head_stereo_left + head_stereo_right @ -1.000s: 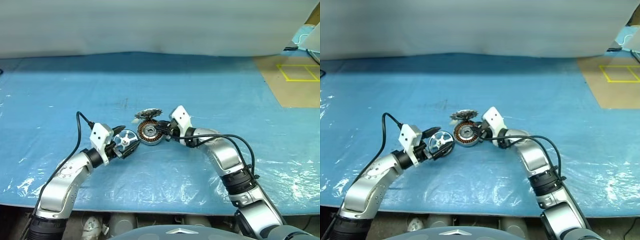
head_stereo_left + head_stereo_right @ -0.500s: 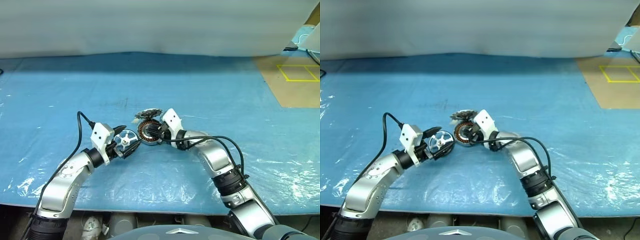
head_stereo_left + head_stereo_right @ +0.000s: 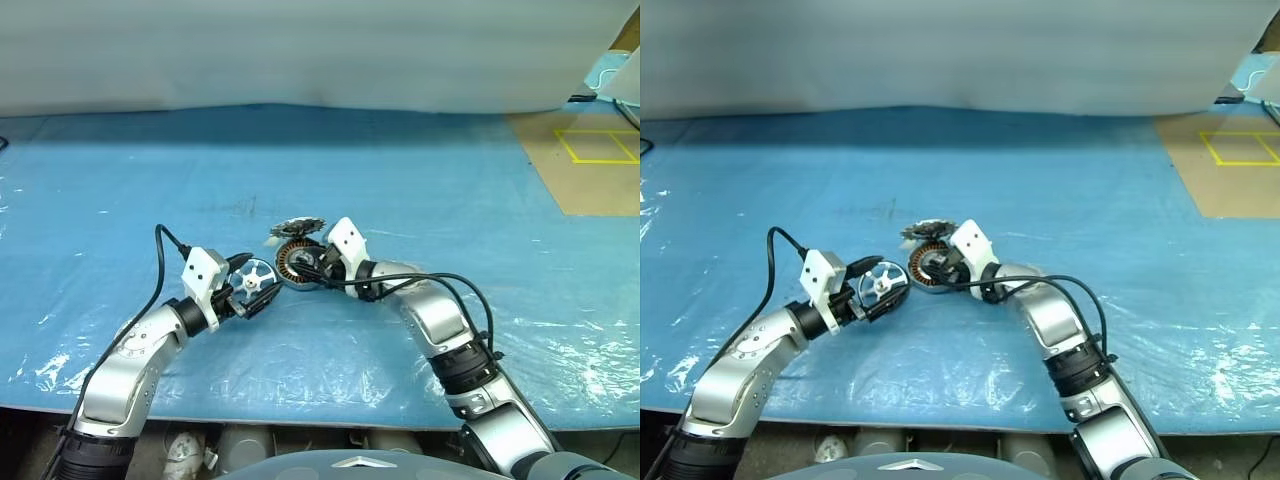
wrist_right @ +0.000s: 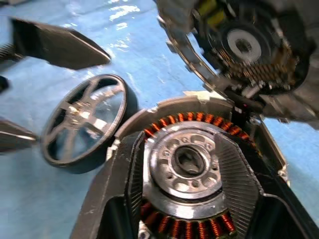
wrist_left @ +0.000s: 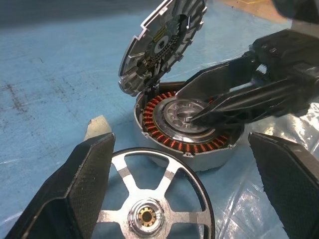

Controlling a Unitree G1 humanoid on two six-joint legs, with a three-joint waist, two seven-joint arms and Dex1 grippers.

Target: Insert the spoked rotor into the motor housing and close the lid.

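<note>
The motor housing (image 5: 172,141) lies on the blue sheet with its copper windings showing. Its lid (image 5: 162,45) stands tilted up at the far edge, ridged face toward me. My right gripper (image 3: 311,268) reaches in from the right. Its fingers (image 4: 239,179) stand apart on either side of the silver centre, tips over the windings. Just left of the housing lies the spoked rotor (image 5: 144,215), between the widely spread fingers of my left gripper (image 3: 256,278). One finger (image 5: 75,189) is at the rotor's rim and the other stands clear of it.
A crinkled blue plastic sheet (image 3: 420,170) covers the table up to the front edge. A brown board with yellow tape lines (image 3: 590,160) lies at the back right. A small scrap of tape (image 5: 97,127) sits beside the housing.
My right forearm and wrist have swung slightly left, closer over the housing. The left arm, the rotor and the lid stand as before.
</note>
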